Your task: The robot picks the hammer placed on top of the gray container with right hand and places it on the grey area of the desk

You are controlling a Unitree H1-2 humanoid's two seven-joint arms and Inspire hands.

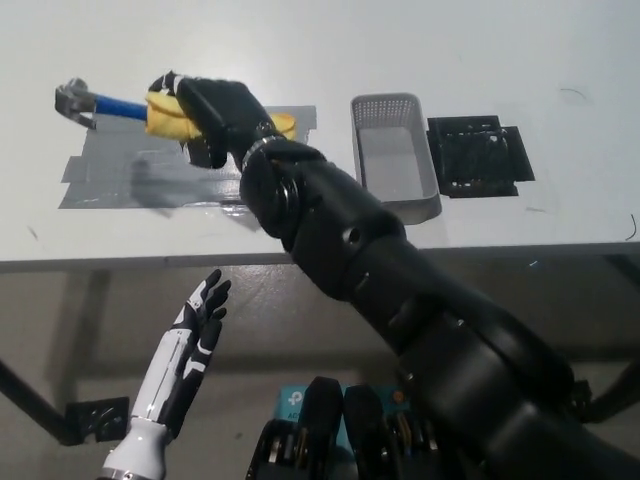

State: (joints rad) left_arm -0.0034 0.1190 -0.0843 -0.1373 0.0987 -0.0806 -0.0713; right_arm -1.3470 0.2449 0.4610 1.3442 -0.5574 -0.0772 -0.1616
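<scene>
My black right hand (205,108) is shut on the hammer (120,107), gripping its yellow handle. The blue shaft and metal head (72,101) stick out to the left. The hammer hangs just above the upper left part of the grey taped area (120,180) on the white desk, and its shadow falls on the tape. The grey container (394,157) stands empty to the right. My white left hand (190,340) rests open below the desk's front edge at the lower left.
A flat patch of black tape lies right of the grey container. My right arm (380,270) crosses the desk's front edge (120,262) diagonally and hides part of the taped area's right end.
</scene>
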